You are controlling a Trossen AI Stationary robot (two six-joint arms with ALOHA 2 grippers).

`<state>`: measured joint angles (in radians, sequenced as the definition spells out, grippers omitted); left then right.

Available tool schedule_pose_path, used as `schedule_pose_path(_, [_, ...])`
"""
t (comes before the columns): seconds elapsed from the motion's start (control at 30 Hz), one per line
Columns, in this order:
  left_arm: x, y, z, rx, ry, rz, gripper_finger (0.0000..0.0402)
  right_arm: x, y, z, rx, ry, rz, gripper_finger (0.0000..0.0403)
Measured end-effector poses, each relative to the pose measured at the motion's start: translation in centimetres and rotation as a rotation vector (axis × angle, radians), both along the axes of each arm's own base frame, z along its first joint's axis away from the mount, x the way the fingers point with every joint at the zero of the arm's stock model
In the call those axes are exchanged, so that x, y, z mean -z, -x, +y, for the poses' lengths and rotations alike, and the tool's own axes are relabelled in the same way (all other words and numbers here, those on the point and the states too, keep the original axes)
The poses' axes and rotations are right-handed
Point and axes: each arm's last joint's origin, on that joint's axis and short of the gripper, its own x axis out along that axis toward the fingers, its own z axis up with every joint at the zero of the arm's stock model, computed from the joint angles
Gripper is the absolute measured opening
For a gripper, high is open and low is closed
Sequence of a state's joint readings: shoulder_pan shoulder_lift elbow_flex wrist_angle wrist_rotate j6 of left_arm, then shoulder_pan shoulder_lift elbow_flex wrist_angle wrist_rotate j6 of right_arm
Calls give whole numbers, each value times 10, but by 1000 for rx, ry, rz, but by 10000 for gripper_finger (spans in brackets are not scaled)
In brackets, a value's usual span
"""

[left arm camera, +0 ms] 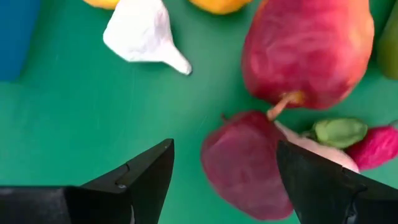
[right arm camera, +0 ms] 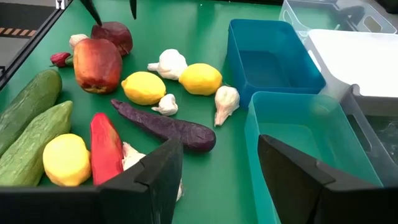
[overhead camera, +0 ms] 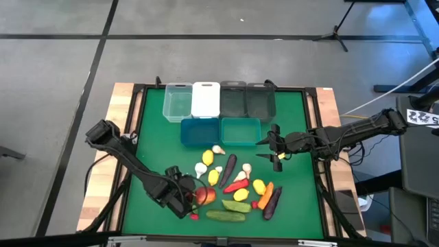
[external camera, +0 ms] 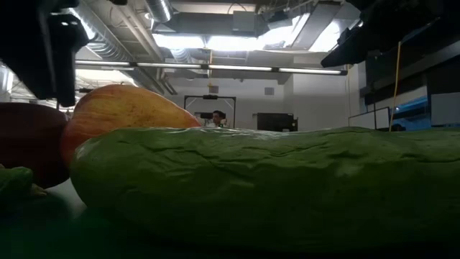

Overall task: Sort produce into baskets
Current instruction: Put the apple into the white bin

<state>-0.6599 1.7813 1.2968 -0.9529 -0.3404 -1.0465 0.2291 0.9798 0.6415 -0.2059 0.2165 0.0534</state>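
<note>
Near the desk's front-left corner, we see the left claw (left arm camera: pixel 221 180) spread apart, straddling a small dark-red fruit (left arm camera: pixel 244 165) beside a red peach (left arm camera: pixel 308 50) — light, smooth, likely slippery; we'd pinch its widest middle. Right claw (overhead camera: pixel 273 145) hangs open near the teal basket (overhead camera: pixel 240 130).

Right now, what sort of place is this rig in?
Probably a robotics lab or workshop: bare grey concrete floor round the green-topped table, exposed ceiling ducts and strip lights, a tripod stand.
</note>
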Motion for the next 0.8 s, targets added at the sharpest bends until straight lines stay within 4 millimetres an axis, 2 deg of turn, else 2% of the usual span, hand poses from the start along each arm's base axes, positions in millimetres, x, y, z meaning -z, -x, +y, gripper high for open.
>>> schedule_pose_path(0.4, [0,-2,-11,-51,137,-20,277,3,2,0,11,-11,30,209])
schedule_pose_path(0.8, [1,-4,0,-48,99,25,277,4,2,0,10,-8,42,209])
